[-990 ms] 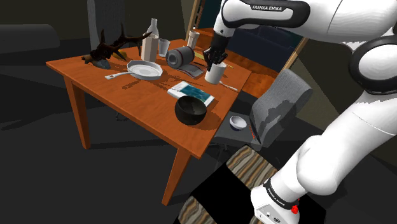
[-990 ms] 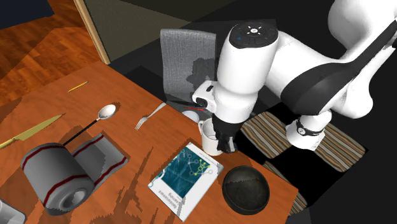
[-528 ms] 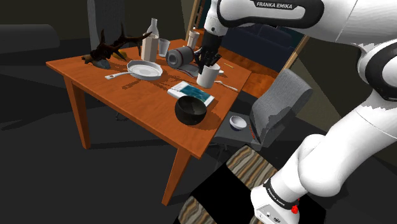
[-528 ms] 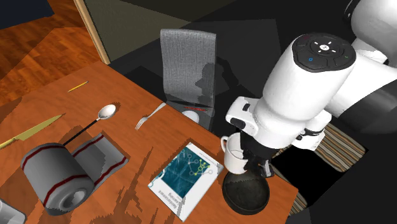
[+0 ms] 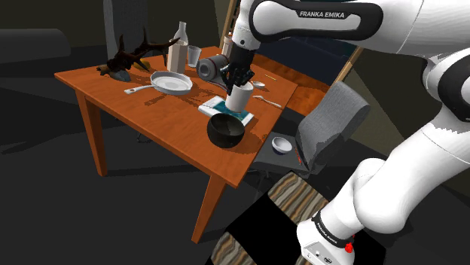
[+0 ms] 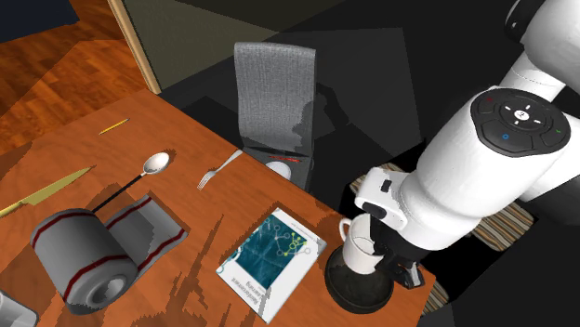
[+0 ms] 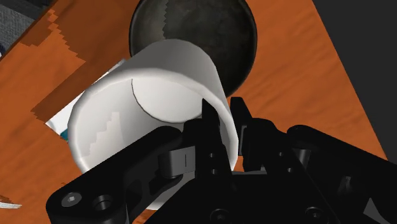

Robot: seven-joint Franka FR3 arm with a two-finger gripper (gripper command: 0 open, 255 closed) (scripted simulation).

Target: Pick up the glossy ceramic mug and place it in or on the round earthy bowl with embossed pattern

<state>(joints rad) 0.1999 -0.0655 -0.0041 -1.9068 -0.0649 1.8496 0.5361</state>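
My all-black two-finger gripper [image 7: 223, 119] is closed on the wall of the glossy white ceramic mug [image 7: 143, 124], one finger inside the rim, one outside. Mug hangs upright, clear of the orange wooden table [image 5: 151, 113], just above the dark round bowl [image 6: 346, 294], at its edge on the teal book [image 6: 270, 255] side.

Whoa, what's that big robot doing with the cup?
The white robot arm holds a white mug in its black tool, which pinches the mug's rim. The mug is up in the air above the orange table, just above the dark round bowl, at its edge on the book side. It is not in the bowl yet, so setting it down there looks like the next step.
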